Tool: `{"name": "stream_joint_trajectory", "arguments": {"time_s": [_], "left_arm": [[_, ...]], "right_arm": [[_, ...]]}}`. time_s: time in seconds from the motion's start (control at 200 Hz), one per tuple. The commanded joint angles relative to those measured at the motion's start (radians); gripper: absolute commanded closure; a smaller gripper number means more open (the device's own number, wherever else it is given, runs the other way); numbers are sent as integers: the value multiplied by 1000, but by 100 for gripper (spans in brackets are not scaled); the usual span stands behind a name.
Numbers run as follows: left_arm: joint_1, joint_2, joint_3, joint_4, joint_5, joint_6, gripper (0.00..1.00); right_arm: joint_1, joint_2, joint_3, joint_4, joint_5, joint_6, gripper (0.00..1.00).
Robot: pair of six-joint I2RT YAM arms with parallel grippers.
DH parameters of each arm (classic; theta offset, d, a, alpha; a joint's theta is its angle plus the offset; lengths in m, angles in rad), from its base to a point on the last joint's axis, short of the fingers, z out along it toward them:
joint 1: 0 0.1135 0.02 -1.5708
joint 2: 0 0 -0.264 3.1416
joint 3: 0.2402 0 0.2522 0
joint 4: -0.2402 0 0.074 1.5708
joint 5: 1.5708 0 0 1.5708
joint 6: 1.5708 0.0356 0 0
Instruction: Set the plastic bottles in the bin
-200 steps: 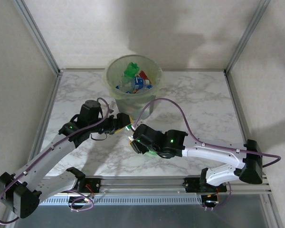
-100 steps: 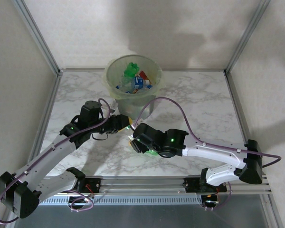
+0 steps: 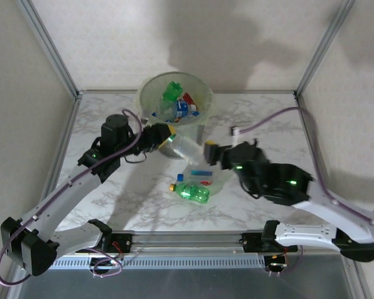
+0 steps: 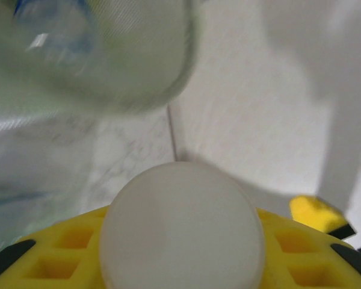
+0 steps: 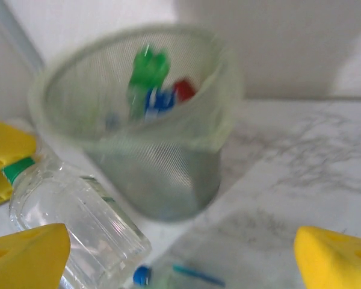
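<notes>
While my left gripper point(image 3: 161, 133) pinches one clear bottle point(image 3: 186, 148) by its white-capped neck, that bottle juts rightward above the table point(image 3: 268, 118), just in front of the one bin point(image 3: 194, 131). Inside the bin lie several bottles in green, blue and red; I cannot count them exactly. Two bottles lie on the marble in front of the bin, close together: a clear one with a blue label point(image 3: 202, 174) and, nearer my bases, a green one with an orange cap point(image 3: 193, 194). Further right, my right gripper point(image 3: 209, 152) hangs with its two yellow fingers point(image 5: 30, 256) spread wide, holding nothing, near the held bottle's base.
</notes>
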Motion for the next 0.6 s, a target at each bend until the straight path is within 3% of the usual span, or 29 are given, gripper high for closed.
{"name": "stream_joint_trajectory", "arguments": {"time_s": [0.0,0.145,0.31,0.471,0.596], "left_arm": [[34,57,184,59,-151,1,67],[100,198,386,5,-290,-10,68],[132,356,476,98,-241,-79,68],[136,545,728,-126,-149,26,72],[135,543,697,-124,-171,19,71]], "right_arm": [[-36,-28,29,-40,89,76,4],[-46,9,33,-106,82,166,5],[-48,7,-4,-128,70,237,5],[-57,-20,-21,-156,66,271,5],[-62,-35,-25,-169,67,283,5]]}}
